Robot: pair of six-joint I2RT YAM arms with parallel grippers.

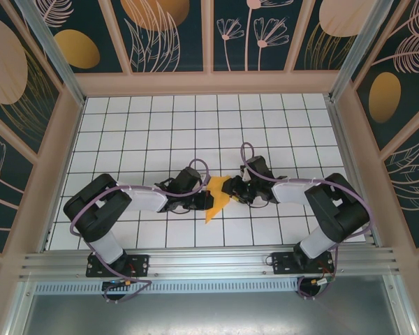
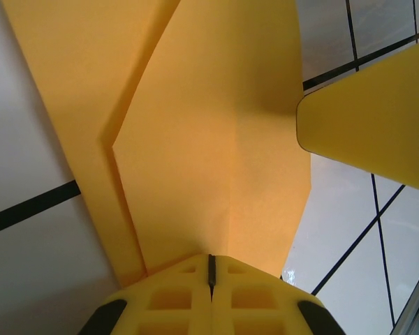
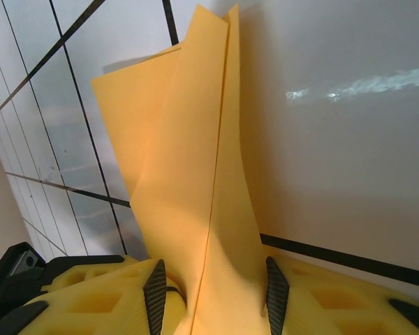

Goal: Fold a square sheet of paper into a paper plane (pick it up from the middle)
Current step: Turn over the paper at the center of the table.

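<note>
Two hands meet at the sheet of paper [image 1: 216, 199] near the middle of the top view, low on the table [image 1: 160, 125]: the left hand [image 1: 202, 201] is at its left side and the right hand [image 1: 232, 190] at its upper right, both equally near. The sheet is partly folded, and its long axis runs from upper centre down to a point at lower left. In the left wrist view, the left hand [image 2: 211, 276] is closed tight on the sheet's near end. The sheet [image 2: 209, 139] runs straight away up the frame, with a yellow finger [image 2: 377, 132] of the other hand at right. In the right wrist view, the right hand [image 3: 215, 300] has its pads [image 3: 156, 300] standing apart with the sheet [image 3: 188, 139] passing between them and rising up the frame. They do not press on it. Judgement: the coming move turns on the two hands facing each other across the sheet's long axis.
</note>
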